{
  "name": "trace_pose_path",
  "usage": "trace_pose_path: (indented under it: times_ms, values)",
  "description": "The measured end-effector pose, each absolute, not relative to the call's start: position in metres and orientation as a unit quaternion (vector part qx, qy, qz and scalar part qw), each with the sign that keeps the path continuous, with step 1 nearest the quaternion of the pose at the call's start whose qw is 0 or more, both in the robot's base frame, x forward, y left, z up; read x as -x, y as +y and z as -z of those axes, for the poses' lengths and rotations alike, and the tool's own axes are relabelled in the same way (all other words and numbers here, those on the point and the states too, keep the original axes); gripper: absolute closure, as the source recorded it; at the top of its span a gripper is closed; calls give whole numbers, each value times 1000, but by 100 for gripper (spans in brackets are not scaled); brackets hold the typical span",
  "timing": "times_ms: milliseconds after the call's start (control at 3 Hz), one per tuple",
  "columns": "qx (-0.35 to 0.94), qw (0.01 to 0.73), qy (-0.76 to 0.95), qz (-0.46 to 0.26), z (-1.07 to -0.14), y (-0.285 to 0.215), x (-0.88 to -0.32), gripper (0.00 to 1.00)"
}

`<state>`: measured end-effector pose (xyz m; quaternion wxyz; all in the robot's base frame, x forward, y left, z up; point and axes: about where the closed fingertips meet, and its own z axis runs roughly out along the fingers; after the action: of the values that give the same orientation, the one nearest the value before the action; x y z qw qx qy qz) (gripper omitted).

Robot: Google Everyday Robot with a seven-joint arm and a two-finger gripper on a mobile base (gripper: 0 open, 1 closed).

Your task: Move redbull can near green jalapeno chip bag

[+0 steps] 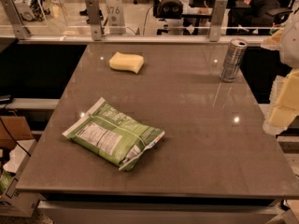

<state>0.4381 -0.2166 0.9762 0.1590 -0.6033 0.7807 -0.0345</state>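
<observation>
The redbull can (232, 60) stands upright near the far right corner of the grey table (196, 139). It is slim and silvery with darker diagonal bands. The green jalapeno chip bag (113, 133) lies flat at the front left of the table, with its white nutrition-label panel facing up. The can and the bag are far apart, diagonally across the table. My gripper (283, 101) shows as pale yellowish shapes at the right edge of the view, beyond the table's right side, to the right of and nearer than the can. It holds nothing that I can see.
A pale yellow sponge-like block (126, 62) lies at the far left-centre of the table. A rail with metal posts (217, 13) runs along the far edge. Cardboard boxes (14, 139) stand on the floor to the left.
</observation>
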Motion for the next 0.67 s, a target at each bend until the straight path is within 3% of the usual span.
trace_pose_path:
  times_ms: [667]
  values:
    - [591, 170, 787, 57, -978, -225, -458, 0]
